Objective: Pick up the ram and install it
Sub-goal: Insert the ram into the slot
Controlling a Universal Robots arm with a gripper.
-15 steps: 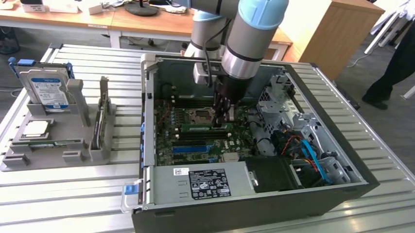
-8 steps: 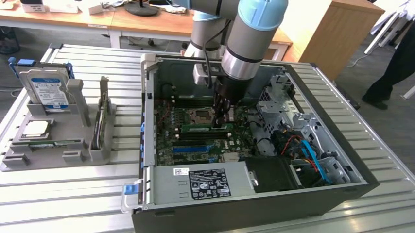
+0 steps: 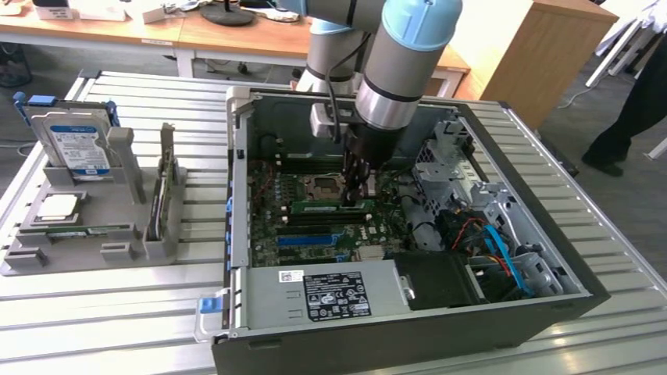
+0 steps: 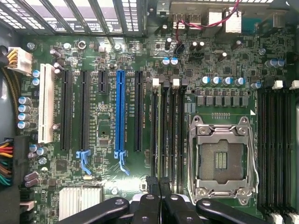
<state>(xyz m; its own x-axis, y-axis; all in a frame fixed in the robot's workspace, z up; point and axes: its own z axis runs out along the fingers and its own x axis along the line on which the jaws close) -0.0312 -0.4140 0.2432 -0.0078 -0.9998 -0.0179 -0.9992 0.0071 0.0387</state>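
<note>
The ram (image 3: 331, 207) is a narrow green stick standing on edge in a memory slot of the motherboard, beside the processor socket (image 3: 326, 186). In the wrist view the ram (image 4: 158, 130) shows edge-on in a black slot. My gripper (image 3: 358, 195) reaches down into the open computer case, its tip at the end of the ram on the exterior view's right. The black fingers (image 4: 150, 200) are shut together, and the gripper (image 4: 160, 184) sits right over that end of the stick. Whether the tips touch the stick I cannot tell.
The case wall (image 3: 237, 195) surrounds the motherboard, with a power supply (image 3: 333, 293) and cables (image 3: 490, 242) nearby. On the exterior view's left, a grey tray (image 3: 62, 262) holds a hard drive (image 3: 71, 144), a silver processor (image 3: 58, 205) and an upright card (image 3: 162, 195). A person's legs (image 3: 630, 109) stand at the far right.
</note>
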